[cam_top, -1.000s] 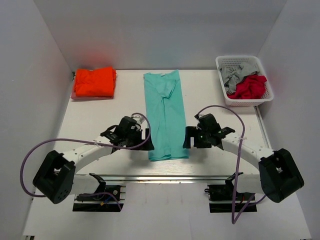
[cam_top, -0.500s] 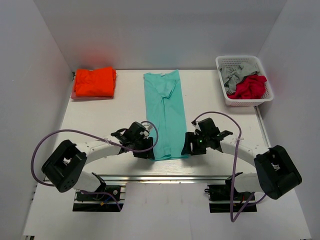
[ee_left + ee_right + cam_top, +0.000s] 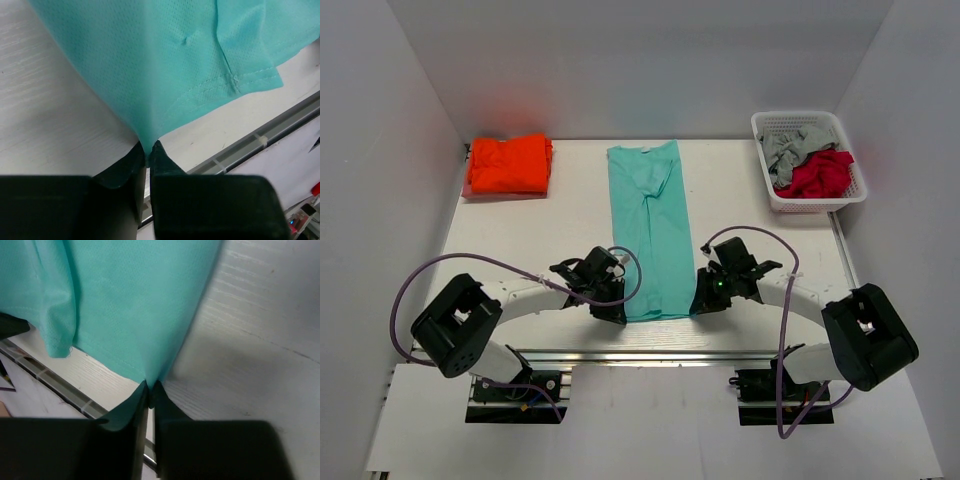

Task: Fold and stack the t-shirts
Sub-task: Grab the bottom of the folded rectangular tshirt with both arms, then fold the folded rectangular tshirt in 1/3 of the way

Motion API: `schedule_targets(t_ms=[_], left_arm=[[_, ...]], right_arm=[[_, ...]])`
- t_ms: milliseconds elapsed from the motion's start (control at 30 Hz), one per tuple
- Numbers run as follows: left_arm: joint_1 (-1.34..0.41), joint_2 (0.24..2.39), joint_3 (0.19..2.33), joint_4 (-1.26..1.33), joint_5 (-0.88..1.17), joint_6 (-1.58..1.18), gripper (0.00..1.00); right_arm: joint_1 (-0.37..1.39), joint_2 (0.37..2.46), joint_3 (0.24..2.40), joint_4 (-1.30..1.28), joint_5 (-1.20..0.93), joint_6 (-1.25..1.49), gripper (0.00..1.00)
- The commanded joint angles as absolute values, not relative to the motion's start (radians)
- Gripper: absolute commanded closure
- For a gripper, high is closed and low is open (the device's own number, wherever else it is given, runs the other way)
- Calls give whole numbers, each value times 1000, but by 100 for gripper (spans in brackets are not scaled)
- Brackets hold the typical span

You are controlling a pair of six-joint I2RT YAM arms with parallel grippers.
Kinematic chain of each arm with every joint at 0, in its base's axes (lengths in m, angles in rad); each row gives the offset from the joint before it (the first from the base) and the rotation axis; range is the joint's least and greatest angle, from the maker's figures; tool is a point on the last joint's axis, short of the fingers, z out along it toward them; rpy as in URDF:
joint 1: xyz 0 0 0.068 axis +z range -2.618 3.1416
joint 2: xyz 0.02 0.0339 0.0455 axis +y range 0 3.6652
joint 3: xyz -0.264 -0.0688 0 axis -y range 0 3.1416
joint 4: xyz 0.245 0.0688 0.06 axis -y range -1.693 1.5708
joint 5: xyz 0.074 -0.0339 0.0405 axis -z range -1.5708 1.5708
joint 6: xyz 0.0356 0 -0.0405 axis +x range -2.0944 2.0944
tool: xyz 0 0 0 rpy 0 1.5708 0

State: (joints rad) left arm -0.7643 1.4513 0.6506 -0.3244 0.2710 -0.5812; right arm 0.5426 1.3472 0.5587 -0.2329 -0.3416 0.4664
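The left tool [image 3: 615, 312] is pinching the near left corner of the mint-teal t-shirt [image 3: 650, 230], its jaws closed down on the hem. The right tool [image 3: 698, 303] is gripping the near right corner the same way. The shirt is lying as a long narrow strip along the middle of the bench [image 3: 520, 240]. Farther back, the orange t-shirt [image 3: 508, 165] is sitting folded at the far left, and a white basket [image 3: 817, 203] is holding a grey cloth [image 3: 788, 150] and a red cloth [image 3: 815, 178] at the far right.

One teal t-shirt [image 3: 650, 225], one orange t-shirt [image 3: 508, 165], one basket [image 3: 796, 115].
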Motion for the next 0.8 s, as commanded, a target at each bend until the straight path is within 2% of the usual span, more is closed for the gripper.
schedule_targets(t_ms=[0, 33, 100, 367, 767], left_arm=[[-773, 1451, 658, -360, 242, -591, 83], [-773, 1451, 658, -360, 242, -591, 91], [-773, 1442, 669, -360, 253, -591, 100], [-782, 1393, 782, -402, 244, -548, 100], [-718, 1534, 1116, -546, -66, -528, 100]], right_arm=[[541, 1356, 560, -221, -376, 471, 93], [541, 1356, 561, -218, -380, 468, 98], [541, 1351, 568, -219, -391, 465, 100], [538, 1344, 643, -225, -405, 437, 100], [514, 1486, 974, -311, -187, 425, 100]])
